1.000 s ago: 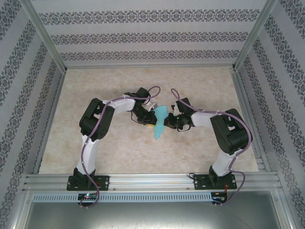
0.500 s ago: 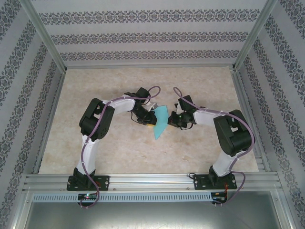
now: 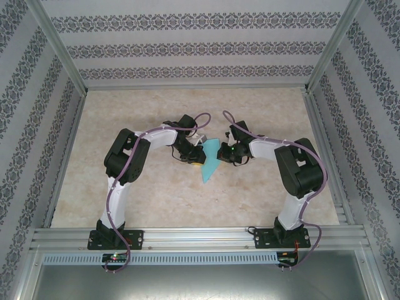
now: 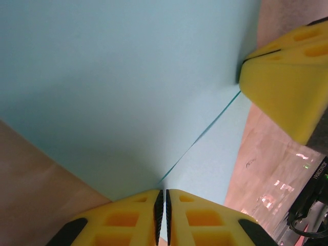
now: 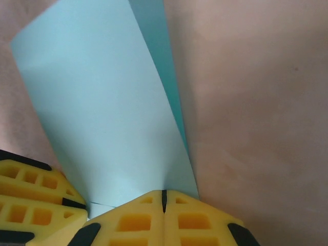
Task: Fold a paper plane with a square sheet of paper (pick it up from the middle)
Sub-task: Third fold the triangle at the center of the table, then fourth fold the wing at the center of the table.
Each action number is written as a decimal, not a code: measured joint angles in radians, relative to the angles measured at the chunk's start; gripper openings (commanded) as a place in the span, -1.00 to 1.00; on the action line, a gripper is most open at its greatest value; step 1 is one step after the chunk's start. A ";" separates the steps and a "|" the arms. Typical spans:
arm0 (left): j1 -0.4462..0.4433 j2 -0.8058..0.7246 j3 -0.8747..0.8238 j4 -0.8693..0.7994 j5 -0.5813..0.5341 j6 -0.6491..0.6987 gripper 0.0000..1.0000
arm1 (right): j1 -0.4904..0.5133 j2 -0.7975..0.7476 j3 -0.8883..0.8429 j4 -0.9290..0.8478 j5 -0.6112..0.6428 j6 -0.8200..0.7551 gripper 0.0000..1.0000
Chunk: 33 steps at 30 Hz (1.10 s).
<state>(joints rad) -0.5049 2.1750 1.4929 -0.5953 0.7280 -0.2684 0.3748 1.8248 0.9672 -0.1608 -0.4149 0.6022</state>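
1. Closest to the front is the metal rail (image 3: 200, 236), where both arms are bolted down. The left arm (image 3: 125, 162) and the right arm (image 3: 300, 172) bend up from it and lean in toward each other.
2. A little farther in, over the middle of the table (image 3: 137, 200), is the blue paper (image 3: 210, 164). It is folded into a long thin shape, and its pointy end aims back at the rail. I cannot tell if that point touches the table.
3. The left gripper (image 3: 194, 154) presses down on the paper on its left side. In the left wrist view its yellow fingers (image 4: 128, 223) are slightly apart with the paper lying under them.
4. The right gripper (image 3: 225, 153) presses down on the paper on the other side. In the right wrist view its jaws are squeezed tight, and the paper runs right under them.
5. The two grippers sit very near each other, so they could bump if either one moves the wrong way.
6. The paper is thin and both grippers press down on it. I think it could rip if one arm drags it while the other presses down. A twist could make the fold crooked, and then the plane would come out lopsided. If one gripper lifts too soon, the fold could pop open.
7. Farthest away are the bare end of the table and the patterned back wall (image 3: 200, 50)
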 measured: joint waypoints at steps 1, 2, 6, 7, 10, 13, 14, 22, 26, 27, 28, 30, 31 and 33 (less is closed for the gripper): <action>0.000 0.000 0.000 0.000 0.000 0.000 -0.66 | -0.002 0.000 0.000 0.000 0.000 -0.004 -0.95; 0.000 0.000 0.000 0.000 0.000 0.000 -0.66 | -0.005 0.000 0.000 0.000 0.000 -0.006 -0.95; 0.000 0.000 0.000 0.000 0.000 0.000 -0.66 | -0.006 -0.001 0.000 -0.003 0.008 -0.020 -0.95; 0.000 0.000 0.000 0.000 0.000 0.000 -0.66 | -0.007 -0.003 0.000 -0.005 0.010 -0.026 -0.95; 0.000 0.000 0.000 0.000 0.000 0.000 -0.66 | -0.009 -0.013 -0.002 -0.016 0.027 -0.038 -0.95; 0.000 0.000 0.000 0.000 0.000 0.001 -0.66 | -0.019 -0.039 -0.020 -0.023 0.043 -0.049 -0.95; 0.000 0.000 0.000 0.000 0.000 0.001 -0.66 | -0.020 -0.047 -0.027 -0.022 0.044 -0.052 -0.95; 0.000 0.000 0.002 -0.001 0.000 0.000 -0.66 | -0.018 -0.124 -0.069 0.004 0.018 -0.041 -0.94; 0.000 0.000 0.002 -0.001 0.000 0.001 -0.66 | 0.019 -0.123 -0.069 0.034 -0.013 -0.019 -0.94; 0.000 0.000 0.002 -0.002 0.000 0.001 -0.66 | 0.033 -0.116 -0.066 0.039 -0.020 -0.013 -0.95; 0.000 0.000 0.003 -0.002 0.000 0.000 -0.66 | 0.045 -0.103 -0.061 0.043 -0.025 -0.007 -0.94; 0.000 0.000 0.003 -0.002 0.000 0.001 -0.66 | 0.060 -0.074 -0.051 0.051 -0.035 -0.003 -0.95; 0.000 0.000 0.003 -0.002 0.000 0.000 -0.66 | 0.062 -0.060 -0.050 0.055 -0.037 -0.002 -0.95; 0.000 0.000 0.003 -0.002 0.000 0.000 -0.66 | 0.059 -0.034 -0.050 0.057 -0.038 -0.002 -0.95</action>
<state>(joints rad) -0.5049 2.1750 1.4956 -0.5976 0.7280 -0.2680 0.4335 1.7908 0.9169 -0.1040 -0.4530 0.5999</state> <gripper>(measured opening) 0.169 0.042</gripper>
